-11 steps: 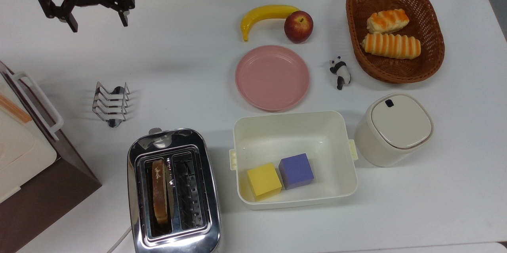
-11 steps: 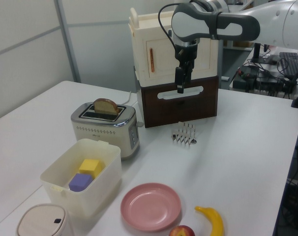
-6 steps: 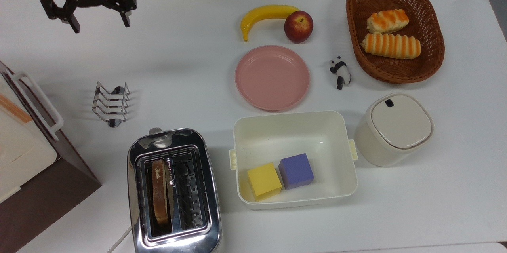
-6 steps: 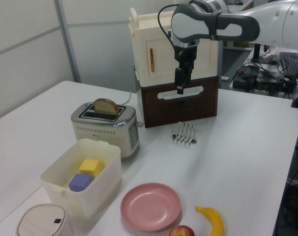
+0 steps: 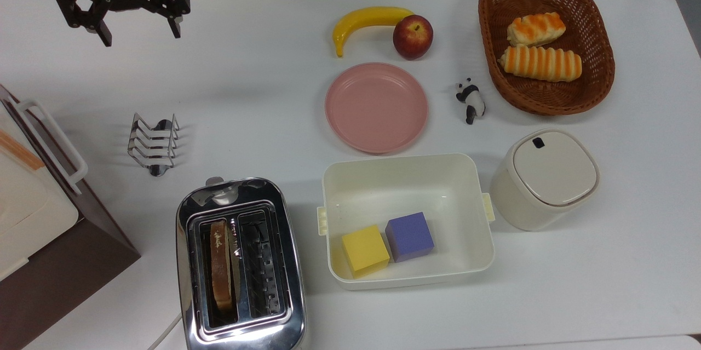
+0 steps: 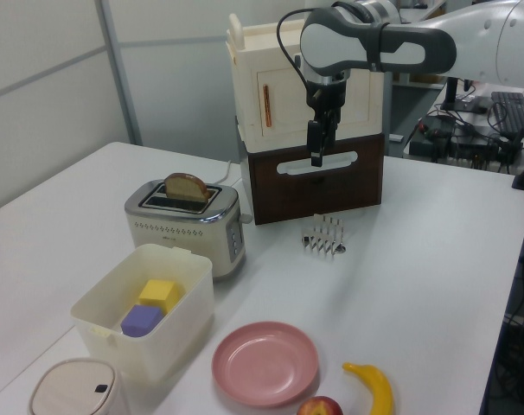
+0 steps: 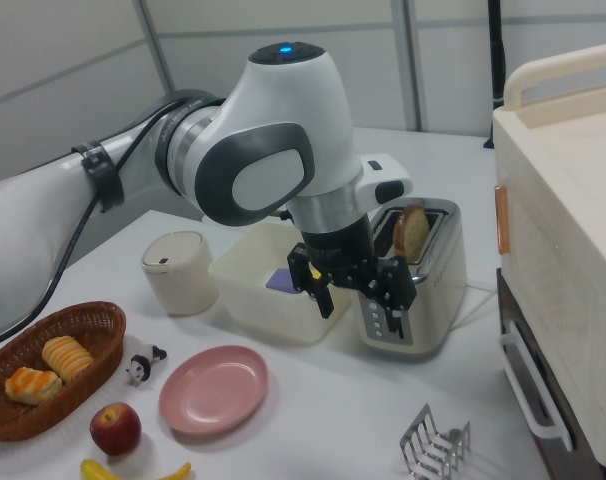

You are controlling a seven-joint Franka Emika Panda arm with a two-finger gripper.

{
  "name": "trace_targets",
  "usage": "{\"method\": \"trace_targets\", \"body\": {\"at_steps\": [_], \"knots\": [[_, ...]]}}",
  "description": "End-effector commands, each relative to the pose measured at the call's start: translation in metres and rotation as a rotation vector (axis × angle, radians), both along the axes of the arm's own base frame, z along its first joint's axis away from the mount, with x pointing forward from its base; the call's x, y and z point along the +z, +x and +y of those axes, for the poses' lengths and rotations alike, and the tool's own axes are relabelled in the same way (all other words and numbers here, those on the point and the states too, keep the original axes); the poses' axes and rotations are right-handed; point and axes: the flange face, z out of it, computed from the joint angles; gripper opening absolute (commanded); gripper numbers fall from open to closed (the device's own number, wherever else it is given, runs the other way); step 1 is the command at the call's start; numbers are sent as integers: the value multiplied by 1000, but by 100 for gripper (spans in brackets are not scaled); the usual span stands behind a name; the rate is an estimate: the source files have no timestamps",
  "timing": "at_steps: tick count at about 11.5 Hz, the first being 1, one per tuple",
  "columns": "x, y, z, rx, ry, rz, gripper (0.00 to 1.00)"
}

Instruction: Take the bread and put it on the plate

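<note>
Bread [image 5: 221, 265] upright in toaster [image 5: 240, 265] slot, left one in top view. Plate [image 5: 376, 107] bare, between tub [image 5: 406, 175] and apple [image 5: 413, 36], banana [image 5: 366, 20]. Toast rack [image 5: 154, 142] between toaster and gripper [image 5: 138, 32]. Gripper raised over table [image 5: 263, 87], pointing down, fingers apart, holding nothing.

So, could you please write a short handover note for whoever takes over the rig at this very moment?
Gripper: open, empty, hanging above the table near the top view's upper left corner, far from the toaster.
Bread: standing upright in the toaster's slot on the top view's left.
Plate: bare, mid-table, next to the apple.
Done: nothing yet.
Left: reach the toaster, grip the bread, lift it out, lay it on the plate.
</note>
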Motion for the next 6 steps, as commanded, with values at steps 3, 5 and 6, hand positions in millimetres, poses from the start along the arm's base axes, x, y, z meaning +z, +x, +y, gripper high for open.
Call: {"method": "trace_targets", "body": {"at_steps": [3, 5, 6], "knots": [[0, -3, 18, -4, -12, 24, 100], [0, -3, 21, -9, -32, 31, 100], [-1, -3, 22, -14, -43, 35, 100]]}}
